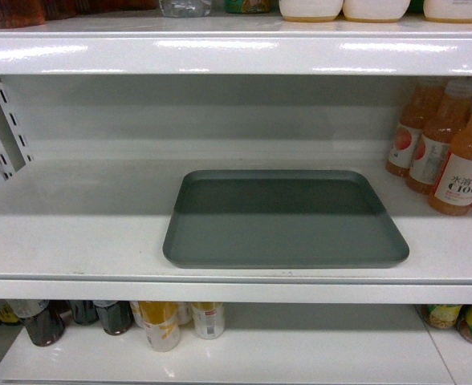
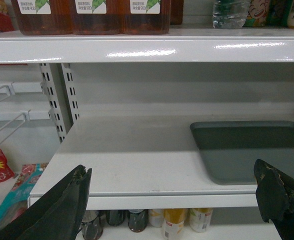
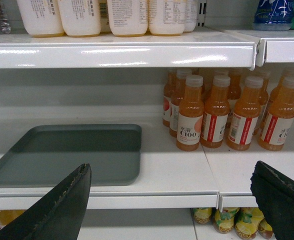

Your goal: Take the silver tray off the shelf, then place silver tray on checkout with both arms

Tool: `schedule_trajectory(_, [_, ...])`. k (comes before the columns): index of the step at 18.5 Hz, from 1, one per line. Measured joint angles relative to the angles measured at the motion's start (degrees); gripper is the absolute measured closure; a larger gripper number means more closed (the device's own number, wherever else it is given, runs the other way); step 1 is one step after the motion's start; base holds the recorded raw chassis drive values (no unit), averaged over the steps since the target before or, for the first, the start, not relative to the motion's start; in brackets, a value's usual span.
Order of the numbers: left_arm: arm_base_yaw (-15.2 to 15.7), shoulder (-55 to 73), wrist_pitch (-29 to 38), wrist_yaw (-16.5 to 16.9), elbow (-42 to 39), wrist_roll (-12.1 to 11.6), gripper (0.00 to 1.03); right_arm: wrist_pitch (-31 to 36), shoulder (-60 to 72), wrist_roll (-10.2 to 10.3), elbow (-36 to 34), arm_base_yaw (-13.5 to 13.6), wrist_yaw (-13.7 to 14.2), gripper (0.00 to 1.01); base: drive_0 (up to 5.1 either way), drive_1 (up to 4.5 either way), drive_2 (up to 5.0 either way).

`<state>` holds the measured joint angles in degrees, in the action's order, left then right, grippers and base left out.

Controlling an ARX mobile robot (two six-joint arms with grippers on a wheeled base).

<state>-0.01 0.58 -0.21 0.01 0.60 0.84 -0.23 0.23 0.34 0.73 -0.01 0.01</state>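
Note:
The silver tray lies flat on the white shelf, a dull grey-green rectangle with a low rim, its front edge near the shelf lip. The left wrist view shows the tray at the right, the right wrist view shows the tray at the left. My left gripper is open, its black fingers wide apart in front of the shelf lip, left of the tray. My right gripper is open too, in front of the lip, right of the tray. Neither gripper appears in the head view. The checkout is out of view.
Orange juice bottles stand on the shelf right of the tray, seen as a cluster of bottles in the right wrist view. The shelf board above overhangs. Slotted uprights rise at the left. Small bottles stand at the left and far right of the lower shelf.

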Motion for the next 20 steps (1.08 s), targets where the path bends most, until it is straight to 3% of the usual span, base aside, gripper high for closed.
schedule_trajectory(20, [0.0, 0.0, 0.0, 0.0, 0.0, 0.0, 0.05, 0.0, 0.0, 0.0, 0.0, 0.0, 0.0, 0.03, 0.0, 0.0, 0.0])
